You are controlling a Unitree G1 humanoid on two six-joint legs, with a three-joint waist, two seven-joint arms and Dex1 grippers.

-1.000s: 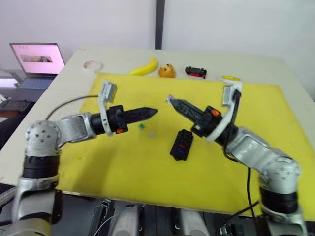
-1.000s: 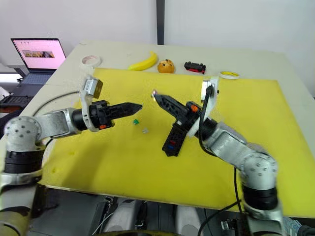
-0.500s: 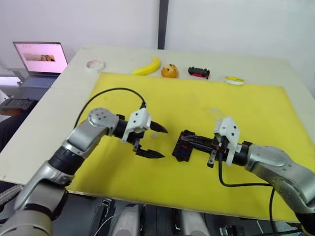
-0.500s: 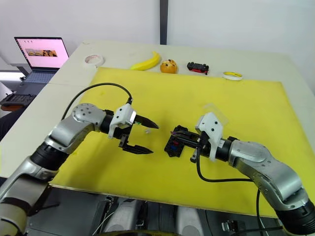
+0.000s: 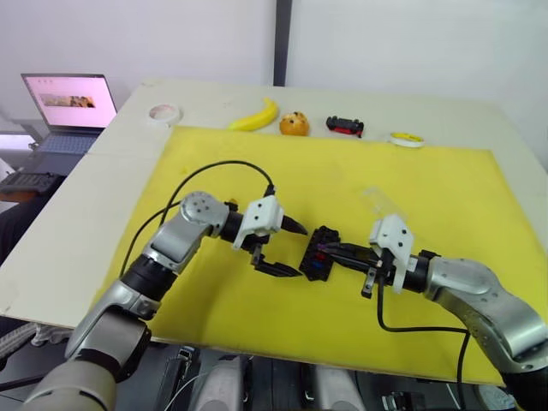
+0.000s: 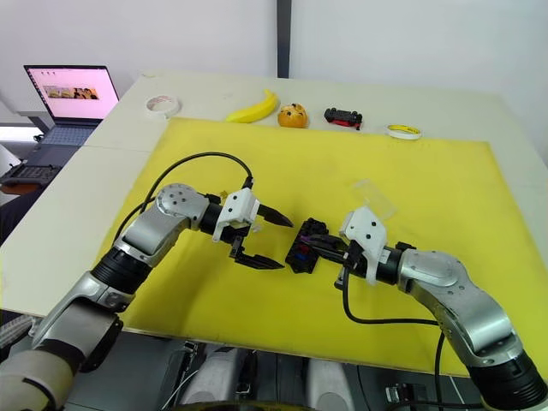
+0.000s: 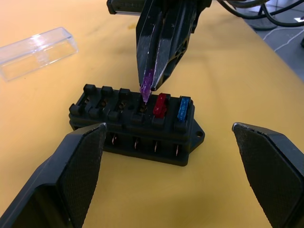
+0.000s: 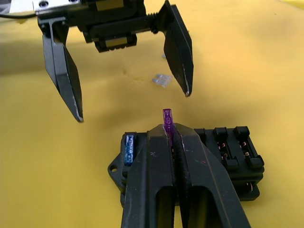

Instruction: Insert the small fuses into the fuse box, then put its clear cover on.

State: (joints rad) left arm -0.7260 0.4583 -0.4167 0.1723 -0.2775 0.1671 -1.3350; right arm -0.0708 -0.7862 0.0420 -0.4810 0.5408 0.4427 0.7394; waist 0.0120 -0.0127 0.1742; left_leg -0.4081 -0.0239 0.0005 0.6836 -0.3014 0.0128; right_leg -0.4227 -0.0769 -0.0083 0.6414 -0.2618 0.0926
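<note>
The black fuse box (image 7: 137,130) lies on the yellow mat (image 5: 223,163), with a red fuse (image 7: 161,104) and a blue fuse (image 7: 184,108) seated at one end. My right gripper (image 8: 171,135) is shut on a purple fuse (image 8: 167,119), whose tip sits at the slot beside the red one. My left gripper (image 5: 300,251) stands open just left of the box, one finger on each side of its end, touching nothing. The clear cover (image 6: 375,195) lies on the mat behind the right gripper. A pale fuse (image 8: 162,80) lies loose on the mat beyond the left gripper.
Along the table's far edge sit a banana (image 5: 254,116), a muffin (image 5: 292,124), a red-and-black toy car (image 5: 344,126), a yellow tape ring (image 5: 404,139) and a white tape roll (image 5: 161,112). A laptop (image 5: 70,101) stands far left.
Both arms have come down from a raised pose to the mat. Over the last half second my open left gripper has moved right, up to the fuse box. The right gripper stays at the box.
</note>
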